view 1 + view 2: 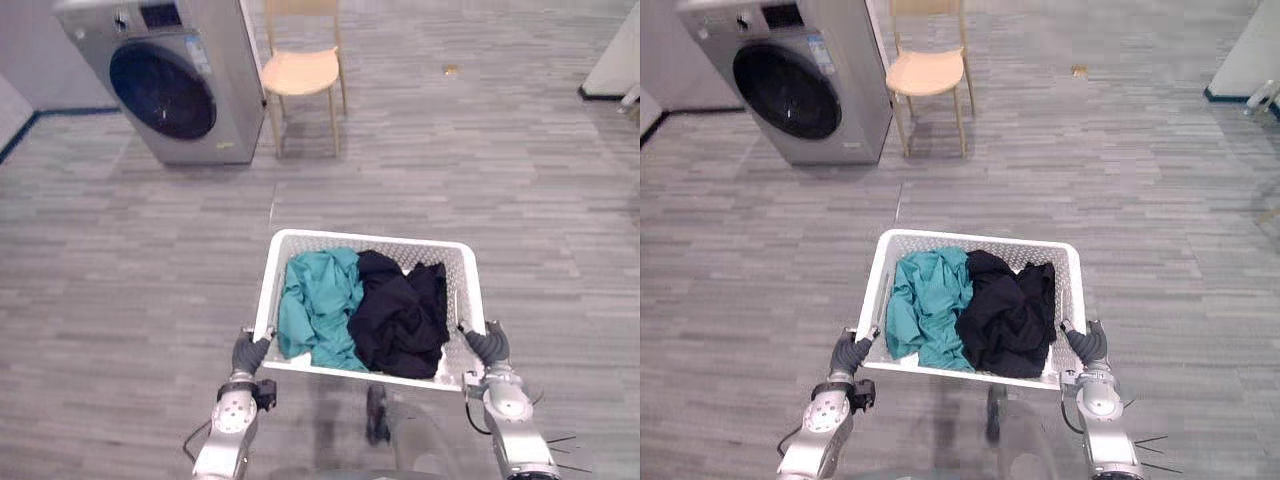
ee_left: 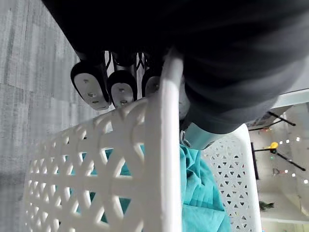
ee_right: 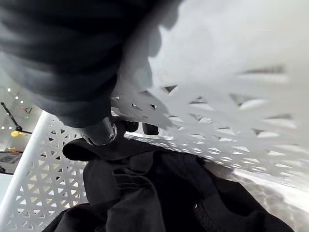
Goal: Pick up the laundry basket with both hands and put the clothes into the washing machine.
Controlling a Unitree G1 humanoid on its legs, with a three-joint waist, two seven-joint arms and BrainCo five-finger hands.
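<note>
Dark fingers (image 2: pixel 90 90) of your left hand (image 1: pixel 250 352) were curled over the rim of the white basket (image 1: pixel 370 238) at its near left corner, gripping it. Your right hand (image 1: pixel 488 345) was closed on the near right corner in the same way, and its wrist view showed a dark tip (image 3: pixel 99 131) pressed against the inside of the lattice wall. You had the basket between the two hands, straight in front of you. Inside it, a teal garment (image 1: pixel 318 305) lay on the left and a black garment (image 1: pixel 400 310) on the right, touching along the middle. Grey plank floor (image 1: pixel 120 280) lay all around. Well beyond the basket, to the far left, stood the washer (image 1: pixel 165 85), its round dark door facing you, with a wooden chair (image 1: pixel 300 72) just beside it on the right.
</note>
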